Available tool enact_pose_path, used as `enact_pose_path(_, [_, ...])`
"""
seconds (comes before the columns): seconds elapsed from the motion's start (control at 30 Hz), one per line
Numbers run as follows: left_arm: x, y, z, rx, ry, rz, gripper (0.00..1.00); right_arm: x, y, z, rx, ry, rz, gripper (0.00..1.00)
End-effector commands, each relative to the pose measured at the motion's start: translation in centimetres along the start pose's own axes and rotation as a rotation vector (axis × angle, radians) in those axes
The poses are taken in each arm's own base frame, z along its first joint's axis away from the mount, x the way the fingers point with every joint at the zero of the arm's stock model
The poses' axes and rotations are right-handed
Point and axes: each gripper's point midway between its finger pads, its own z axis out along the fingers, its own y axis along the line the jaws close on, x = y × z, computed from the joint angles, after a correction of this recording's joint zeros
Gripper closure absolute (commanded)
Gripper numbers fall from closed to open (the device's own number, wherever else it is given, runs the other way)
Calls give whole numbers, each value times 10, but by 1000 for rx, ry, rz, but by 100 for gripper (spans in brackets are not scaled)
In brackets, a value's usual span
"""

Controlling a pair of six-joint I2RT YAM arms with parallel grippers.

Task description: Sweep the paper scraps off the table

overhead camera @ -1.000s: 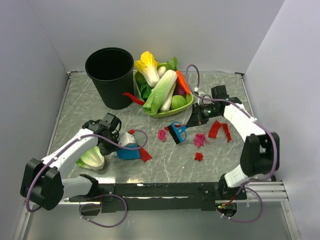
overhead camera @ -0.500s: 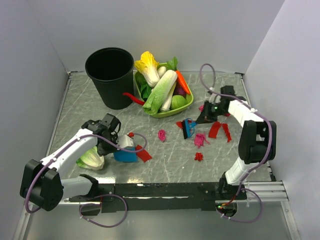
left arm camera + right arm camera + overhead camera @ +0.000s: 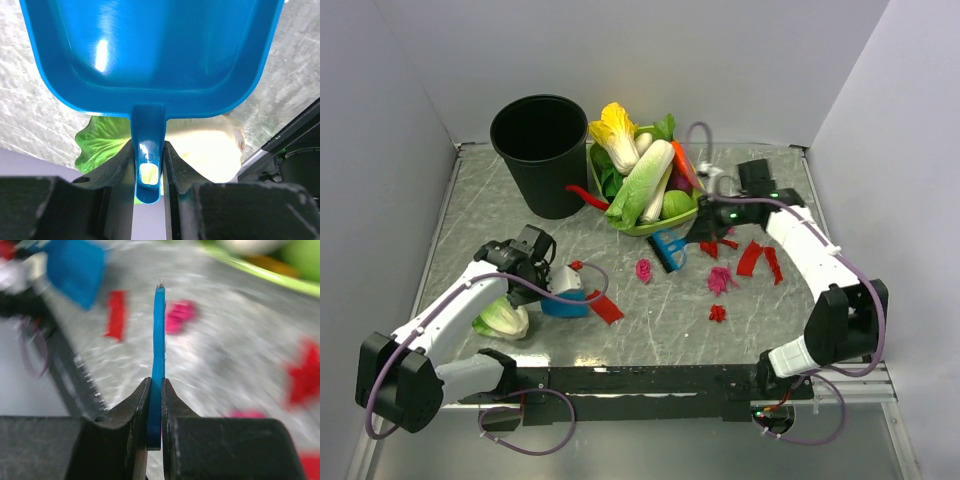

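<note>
Paper scraps lie on the grey-green table (image 3: 480, 215): a red strip (image 3: 605, 308) by the dustpan, a magenta wad (image 3: 644, 269), another magenta wad (image 3: 720, 279), a small red scrap (image 3: 718, 313) and red strips (image 3: 752, 257) at the right. My left gripper (image 3: 537, 264) is shut on the handle (image 3: 148, 165) of a blue dustpan (image 3: 565, 303) held above the table, left of the scraps. My right gripper (image 3: 704, 227) is shut on a blue brush (image 3: 668, 250), seen edge-on in the right wrist view (image 3: 158, 350), just above the scraps.
A black bin (image 3: 540, 152) stands at the back left. A green basket (image 3: 638, 230) of vegetables sits behind the brush, with a red chili (image 3: 587, 196) beside it. A cabbage (image 3: 503, 318) lies under my left arm. Walls close three sides.
My right arm swung the brush right toward the red strips, then back left toward the basket. My left gripper shifted the dustpan slightly left.
</note>
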Motion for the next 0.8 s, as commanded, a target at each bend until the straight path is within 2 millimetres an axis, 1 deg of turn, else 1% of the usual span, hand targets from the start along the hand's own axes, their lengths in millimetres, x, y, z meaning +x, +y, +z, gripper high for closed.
enact_pose_path(0.0, [-8,18,-17,-89,-46,-46,99,-7,58,37,-228,44,-133,100])
enact_pose_path(0.03, [-9,19,-18,-96,-49,-53,99,-9,70,46,-261,60,-153,100])
enact_pose_path(0.07, [-9,20,-19,-105,-53,-66,99,-5,71,60,-279,93,-142,100])
enact_pose_path(0.1, [-9,20,-21,-113,-58,-75,99,-4,79,70,-304,111,-147,100])
enact_pose_path(0.13, [-7,19,-21,-108,-52,-74,99,-12,82,75,-312,106,-123,100])
enact_pose_path(0.17, [-3,16,-22,-103,-35,-69,99,-12,78,89,-329,123,-100,100])
enact_pose_path(0.2, [0,16,-22,-105,-25,-70,99,-12,83,96,-348,136,-102,100])
enact_pose_path(0.23, [2,16,-23,-114,-16,-71,99,-20,88,101,-361,131,-119,100])
enact_pose_path(0.27, [5,17,-25,-121,-2,-70,99,-15,88,113,-371,160,-102,100])
enact_pose_path(0.3, [7,16,-27,-127,-1,-70,99,-17,89,120,-361,167,-91,100])
enact_pose_path(0.33, [9,15,-28,-128,3,-70,99,-15,97,129,-362,176,-90,100])
enact_pose_path(0.4, [13,11,-28,-119,18,-66,99,-11,100,144,-355,198,-39,100])
enact_pose_path(0.43, [16,10,-27,-116,29,-63,99,-12,110,151,-368,211,-55,100])
enact_pose_path(0.47, [20,9,-25,-116,49,-53,99,-5,108,161,-371,243,-42,100])
enact_pose_path(0.5, [29,9,-23,-131,94,-47,99,-3,112,164,-379,255,-37,100])
enact_pose_path(0.53, [32,11,-22,-145,112,-42,99,-3,112,167,-376,256,-35,100])
enact_pose_path(0.57, [35,12,-21,-157,127,-39,99,1,114,172,-371,271,-30,100])
enact_pose_path(0.6, [38,14,-22,-169,141,-36,99,3,111,175,-347,281,2,100])
enact_pose_path(0.67, [37,15,-24,-173,134,-32,99,9,106,178,-317,296,31,100])
enact_pose_path(0.7, [35,16,-26,-178,128,-31,99,12,101,178,-291,306,55,100])
enact_pose_path(0.73, [33,16,-26,-171,122,-31,99,18,90,180,-233,318,71,100])
enact_pose_path(0.77, [33,14,-26,-159,121,-29,99,19,87,178,-216,317,82,100])
